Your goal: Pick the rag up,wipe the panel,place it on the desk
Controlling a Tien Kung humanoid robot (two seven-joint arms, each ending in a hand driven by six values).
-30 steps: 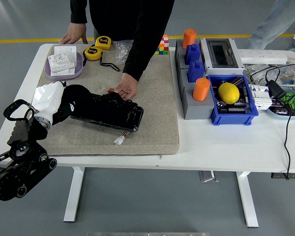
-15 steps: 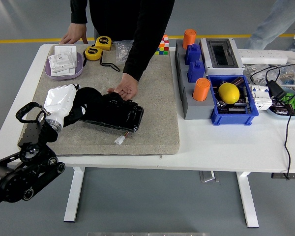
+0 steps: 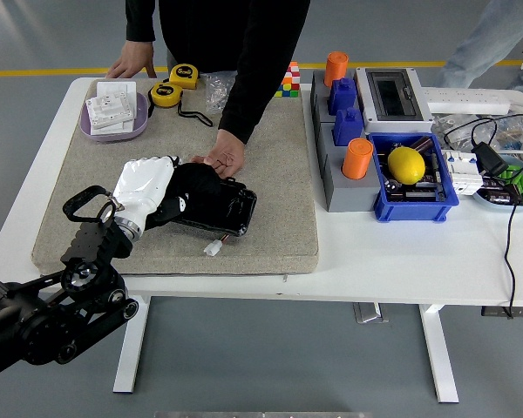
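Left hand (image 3: 148,185): white-covered, fingers curled down onto a dark rag (image 3: 192,185), pressing it flat on the black panel (image 3: 218,209). Panel lies under and just past the fingertips, on a grey mat (image 3: 270,192). Wrist angled back toward the table's near-left corner, black arm (image 3: 61,305) trailing off below. Person's hand (image 3: 225,159) rests on the panel's far edge, just beyond the rag.

A black rag (image 3: 185,193) lies over a glossy black panel (image 3: 224,211) on a grey-beige mat (image 3: 270,174). The white hand (image 3: 144,185) is moving there. Two orange cups (image 3: 357,158), a yellow lemon (image 3: 405,165), a blue bin (image 3: 416,205).
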